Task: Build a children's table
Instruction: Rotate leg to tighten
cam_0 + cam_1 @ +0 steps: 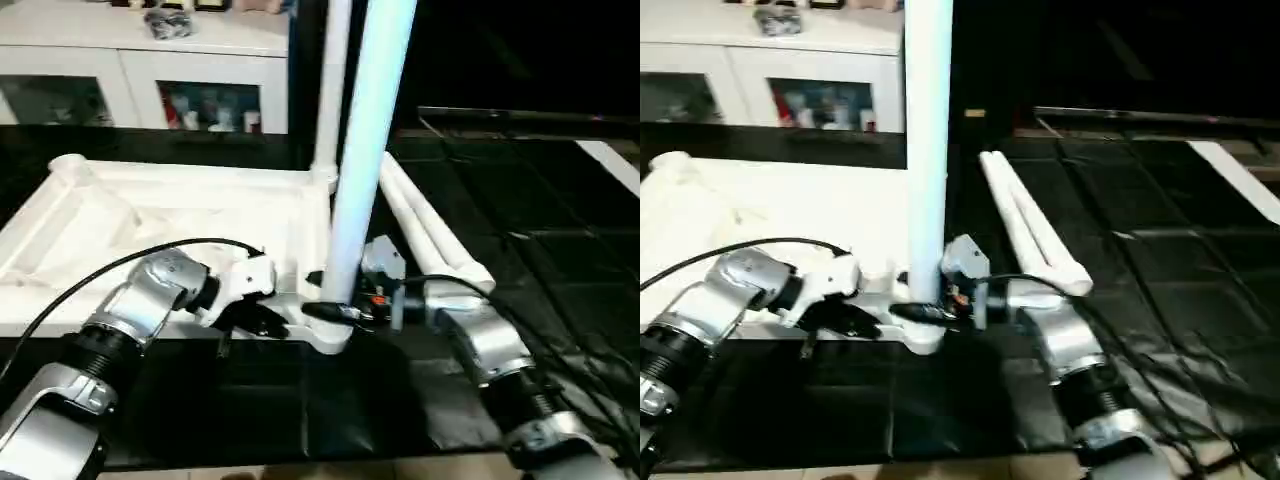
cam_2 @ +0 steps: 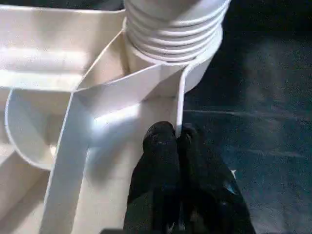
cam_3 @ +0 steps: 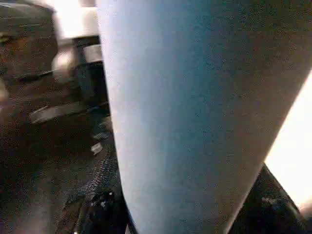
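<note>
Both forearms (image 1: 140, 305) are silver metal with black ribbed collars behind the wrists. A black cable loops above the left one. Each pincer (image 2: 173, 146) has two black fingers; orange marks sit behind the right pincer (image 1: 330, 312).

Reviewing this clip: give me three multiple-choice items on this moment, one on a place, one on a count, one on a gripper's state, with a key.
1. Where does the upright leg stand?
A. In the tabletop's near corner socket
B. Flat on the black surface
C. On the cabinet

2. How many loose legs lie right of the tabletop?
A. None
B. Two
C. Four

3. How is the left gripper?
A. Wide open above the top
B. Shut on a loose leg
C. Shut on the tabletop's thin rim beside the socket

Key: 1 A, its ribbed end sits in the corner socket. 2 B, two lie side by side. 3 C, the wrist view shows its fingers pinched on the rim.
</note>
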Available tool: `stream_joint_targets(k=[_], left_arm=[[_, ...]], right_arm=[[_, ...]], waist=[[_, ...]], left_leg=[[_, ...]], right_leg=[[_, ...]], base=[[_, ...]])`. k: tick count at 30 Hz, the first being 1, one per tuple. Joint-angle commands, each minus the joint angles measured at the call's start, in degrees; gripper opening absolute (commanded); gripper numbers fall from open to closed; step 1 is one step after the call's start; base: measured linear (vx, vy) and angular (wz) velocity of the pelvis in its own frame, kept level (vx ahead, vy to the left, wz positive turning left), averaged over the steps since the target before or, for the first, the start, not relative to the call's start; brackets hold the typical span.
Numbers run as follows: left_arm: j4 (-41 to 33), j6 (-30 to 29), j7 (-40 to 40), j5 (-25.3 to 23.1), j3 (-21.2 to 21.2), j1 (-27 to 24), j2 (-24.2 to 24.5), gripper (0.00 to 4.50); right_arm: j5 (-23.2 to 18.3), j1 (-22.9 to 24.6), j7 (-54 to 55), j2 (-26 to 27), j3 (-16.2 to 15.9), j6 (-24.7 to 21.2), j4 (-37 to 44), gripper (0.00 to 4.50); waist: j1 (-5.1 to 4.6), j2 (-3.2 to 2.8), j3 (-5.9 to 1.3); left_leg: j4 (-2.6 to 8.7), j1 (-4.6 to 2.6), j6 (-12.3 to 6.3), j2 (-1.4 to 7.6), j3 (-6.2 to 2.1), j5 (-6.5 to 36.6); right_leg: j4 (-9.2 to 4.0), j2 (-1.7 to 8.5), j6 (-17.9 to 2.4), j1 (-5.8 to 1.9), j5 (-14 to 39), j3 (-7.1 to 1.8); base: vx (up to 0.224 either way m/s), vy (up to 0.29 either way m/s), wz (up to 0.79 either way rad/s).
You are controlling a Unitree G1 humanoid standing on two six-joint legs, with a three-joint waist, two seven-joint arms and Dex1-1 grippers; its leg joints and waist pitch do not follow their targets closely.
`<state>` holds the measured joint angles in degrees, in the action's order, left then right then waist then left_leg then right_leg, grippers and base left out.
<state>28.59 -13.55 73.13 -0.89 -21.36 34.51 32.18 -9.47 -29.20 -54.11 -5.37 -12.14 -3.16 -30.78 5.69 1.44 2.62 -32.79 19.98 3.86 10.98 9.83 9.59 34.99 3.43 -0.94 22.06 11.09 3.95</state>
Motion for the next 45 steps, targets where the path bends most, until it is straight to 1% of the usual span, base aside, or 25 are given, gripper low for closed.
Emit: stream_joint_targets(k=[1, 3, 4, 5, 6, 7, 8, 10, 11, 12, 13, 15, 18, 22, 23, 24, 26, 29, 30, 31, 35, 37, 41, 44, 45], left_arm=[[-5.35, -6.78, -6.54, 1.44, 5.45, -0.86, 0.62, 0.00], [-11.91, -13.50, -9.87, 2.50, 8.03, -3.88, -0.21, 0.00], [-13.83, -15.37, -11.04, 2.57, 8.69, -4.77, -0.71, 0.00], [-16.27, -17.94, -12.60, 2.64, 9.43, -5.81, -1.73, 0.00], [-18.62, -20.57, -14.62, 2.38, 10.12, -6.68, -3.25, 0.00], [-21.22, -23.69, -17.20, 2.09, 10.72, -7.47, -5.13, 0.00], [-21.71, -24.27, -17.75, 2.00, 10.75, -7.58, -5.54, 0.00], [-24.61, -27.78, -21.53, 1.64, 10.64, -8.10, -9.04, 0.00], [-24.96, -28.31, -22.42, 1.52, 10.52, -8.13, -9.91, 0.00], [-24.23, -27.81, -23.86, 1.06, 10.12, -7.93, -11.15, 0.00], [-24.30, -28.09, -24.67, 1.01, 9.98, -7.94, -11.47, 0.00], [-23.38, -27.25, -26.04, 0.10, 9.54, -7.66, -11.38, 0.00], [-21.74, -26.13, -27.31, -0.91, 9.23, -6.97, -10.92, 0.00], [-22.51, -27.60, -28.65, -1.26, 9.71, -6.91, -10.65, 0.00], [-22.57, -27.63, -28.77, -1.33, 9.77, -6.91, -10.60, 0.00], [-22.61, -27.71, -28.95, -1.31, 9.79, -6.94, -10.58, 0.00], [-22.26, -26.86, -29.07, -1.22, 9.67, -6.91, -10.41, 0.00], [-21.52, -25.54, -28.51, -0.98, 9.33, -6.81, -10.12, 0.00], [-21.52, -25.54, -28.51, -0.98, 9.33, -6.81, -10.12, 0.00], [-20.42, -24.34, -28.17, -0.72, 9.17, -6.43, -9.90, 0.00], [-18.67, -22.36, -27.26, -0.66, 8.75, -5.75, -9.39, 0.00], [-17.28, -20.98, -26.52, -0.71, 8.59, -5.14, -8.98, 0.00], [-14.97, -18.09, -24.36, -0.59, 8.00, -4.28, -8.03, 0.00], [-14.02, -16.23, -22.80, -0.62, 7.38, -4.19, -7.38, 0.00], [-13.32, -15.07, -22.07, -0.66, 6.98, -4.10, -6.95, 0.00]], right_arm=[[2.07, 0.67, 6.31, 1.48, 0.16, -2.21, -5.06, 1.92], [2.31, -0.96, 12.05, 3.78, 1.72, -2.21, -8.41, 1.92], [2.46, -1.66, 14.03, 4.49, 2.18, -2.21, -9.72, 1.92], [2.87, -2.95, 17.02, 5.37, 2.73, -1.92, -11.90, 1.92], [2.72, -4.53, 19.69, 6.37, 3.52, -2.11, -14.42, 1.92], [2.50, -6.55, 22.73, 7.55, 4.57, -2.34, -17.62, 1.92], [2.46, -7.00, 23.36, 7.77, 4.80, -2.40, -18.30, 1.92], [2.56, -9.83, 26.22, 8.91, 5.86, -2.70, -22.05, 1.92], [2.63, -10.38, 26.49, 9.10, 5.98, -2.76, -22.69, 1.92], [2.86, -11.01, 26.22, 9.28, 5.84, -2.84, -23.19, 1.92], [3.00, -11.36, 26.12, 9.39, 5.73, -2.69, -23.61, 1.92], [3.31, -11.55, 26.08, 9.50, 5.45, -2.60, -23.84, 1.92], [3.73, -11.49, 25.39, 9.67, 5.10, -2.46, -24.15, 1.92], [3.42, -12.45, 23.95, 9.99, 5.61, -1.79, -26.78, 1.92], [3.39, -12.53, 23.68, 9.97, 5.66, -1.82, -27.00, 2.27], [3.75, -12.69, 23.99, 9.92, 5.63, -1.20, -27.30, 2.27], [4.08, -12.86, 24.18, 9.79, 5.80, -0.30, -27.62, 2.67], [3.80, -12.72, 23.09, 9.42, 6.14, 1.00, -27.39, 2.84], [3.80, -12.72, 23.09, 9.42, 6.14, 1.00, -27.39, 2.99], [3.24, -12.46, 21.59, 9.18, 6.61, 1.81, -27.26, 3.09], [3.54, -11.74, 20.88, 8.32, 6.57, 2.25, -26.46, 3.28], [3.41, -10.55, 18.74, 7.46, 6.24, 2.73, -24.87, 3.52], [1.79, -7.68, 12.67, 4.84, 6.28, 1.70, -19.51, 3.86], [1.01, -6.40, 10.84, 3.21, 6.70, 1.39, -17.00, 4.09], [0.80, -5.73, 9.98, 2.31, 6.79, 1.25, -15.68, 4.18]], waist=[[-0.69, -0.84, -2.28], [-1.43, -0.85, -2.31], [-2.23, -0.88, -2.35], [-2.41, -0.86, -2.56], [-2.72, -0.79, -2.53], [-3.22, -0.76, -2.47], [-3.22, -0.54, -2.59], [-3.20, -0.35, -2.68], [-3.35, 0.07, -2.73], [-3.03, -0.10, -2.73], [-2.96, 0.18, -2.68], [-2.65, 0.19, -2.83], [-2.34, 0.16, -2.83], [-2.47, 0.05, -2.60], [-2.47, -0.02, -2.56], [-2.49, 0.04, -2.56], [-2.49, -0.01, -2.55], [-2.34, 0.04, -2.73], [-2.30, 0.04, -2.82], [-2.29, -0.38, -2.70], [-2.17, -0.12, -2.69], [-2.05, -0.63, -2.67], [-1.92, -0.38, -2.74], [-1.81, -0.35, -2.95], [-1.84, -0.89, -2.91]], left_leg=[[4.97, -0.58, 3.86, 2.63, -2.16, 25.59], [4.97, -0.42, 3.76, 2.51, -2.26, 26.41], [5.23, 0.11, 4.20, 2.58, -2.42, 25.80], [4.90, -0.35, 4.02, 2.49, -2.14, 25.67], [4.78, -0.36, 3.90, 2.45, -2.03, 25.26], [4.72, -0.05, 3.64, 2.28, -1.96, 24.21], [4.53, -0.25, 3.34, 2.20, -1.78, 23.71], [4.25, 0.11, 2.06, 2.09, -1.46, 20.50], [4.20, 0.08, 1.88, 2.18, -1.25, 19.97], [4.01, -0.16, 1.36, 2.07, -1.10, 19.32], [3.98, -0.03, 0.84, 2.01, -0.99, 18.62], [4.02, 0.20, 0.57, 2.03, -0.92, 16.80], [4.11, 0.04, 0.37, 2.08, -0.84, 15.91], [4.26, -0.17, 1.16, 2.12, -1.02, 18.93], [4.25, -0.22, 1.23, 2.11, -1.03, 19.41], [4.22, -0.27, 1.28, 2.10, -1.04, 19.88], [4.27, -0.23, 1.34, 2.12, -1.10, 19.93], [4.16, -0.22, 1.28, 2.14, -1.01, 19.11], [4.22, 0.00, 1.18, 2.19, -1.00, 18.16], [4.26, -0.05, 1.11, 2.18, -1.02, 18.18], [4.23, -0.12, 0.91, 2.13, -0.93, 18.39], [4.23, -0.27, 1.19, 2.18, -0.99, 19.45], [4.19, -0.05, 0.62, 2.05, -0.93, 18.45], [4.08, 0.22, -0.10, 2.14, -0.87, 15.36], [4.02, 0.20, -0.09, 2.16, -0.81, 15.24]], right_leg=[[-5.92, 5.86, -6.47, -1.12, 33.62, -2.67], [-5.88, 5.58, -6.74, -1.13, 32.43, -2.60], [-5.23, 5.41, -7.85, -1.46, 29.53, -2.53], [-5.47, 5.35, -8.11, -1.07, 28.20, -2.78], [-5.30, 5.26, -8.83, -0.92, 26.76, -2.94], [-5.21, 5.13, -9.65, -1.22, 25.26, -2.94], [-5.32, 5.11, -9.71, -1.11, 25.01, -2.96], [-5.30, 5.01, -9.68, -1.30, 22.50, -3.15], [-5.20, 4.91, -9.91, -1.29, 21.66, -3.19], [-5.24, 4.82, -9.91, -1.09, 20.94, -3.23], [-5.21, 4.69, -9.85, -1.16, 20.19, -3.22], [-4.96, 4.68, -9.79, -1.47, 18.08, -3.22], [-4.80, 4.53, -9.80, -1.50, 16.66, -3.19], [-5.15, 4.60, -9.33, -1.29, 20.80, -3.07], [-5.27, 4.61, -9.11, -1.22, 21.52, -3.08], [-5.40, 4.66, -8.75, -1.16, 22.50, -3.11], [-5.46, 4.69, -8.46, -1.10, 22.94, -3.11], [-5.39, 4.73, -8.91, -1.17, 21.38, -3.20], [-5.07, 4.67, -9.22, -1.33, 19.51, -3.21], [-5.05, 4.59, -9.59, -1.26, 18.84, -3.17], [-5.13, 4.61, -9.67, -1.31, 19.26, -3.20], [-5.26, 4.64, -9.58, -1.26, 19.70, -3.17], [-5.27, 4.48, -9.46, -1.62, 18.58, -3.19], [-4.78, 4.48, -10.65, -1.86, 14.91, -3.16], [-4.89, 4.57, -11.10, -1.80, 14.12, -3.13]], base=[[0.000, 0.000, 0.00], [0.000, 0.000, 0.00], [0.000, 0.000, 0.00], [0.000, 0.000, 0.00], [0.000, 0.000, 0.00], [0.000, 0.000, 0.00], [0.000, 0.000, 0.00], [0.000, 0.000, 0.00], [0.000, 0.000, 0.00], [0.000, 0.000, 0.00], [0.000, 0.000, 0.00], [0.000, 0.000, 0.00], [0.000, 0.000, 0.00], [0.000, 0.000, 0.00], [0.000, 0.000, 0.00], [0.000, 0.000, 0.00], [0.000, 0.000, 0.00], [0.000, 0.000, 0.00], [0.000, 0.000, 0.00], [0.000, 0.000, 0.00], [0.000, 0.000, 0.00], [0.000, 0.000, 0.00], [0.000, 0.000, 0.00], [0.000, 0.000, 0.00], [0.000, 0.000, 0.00]])
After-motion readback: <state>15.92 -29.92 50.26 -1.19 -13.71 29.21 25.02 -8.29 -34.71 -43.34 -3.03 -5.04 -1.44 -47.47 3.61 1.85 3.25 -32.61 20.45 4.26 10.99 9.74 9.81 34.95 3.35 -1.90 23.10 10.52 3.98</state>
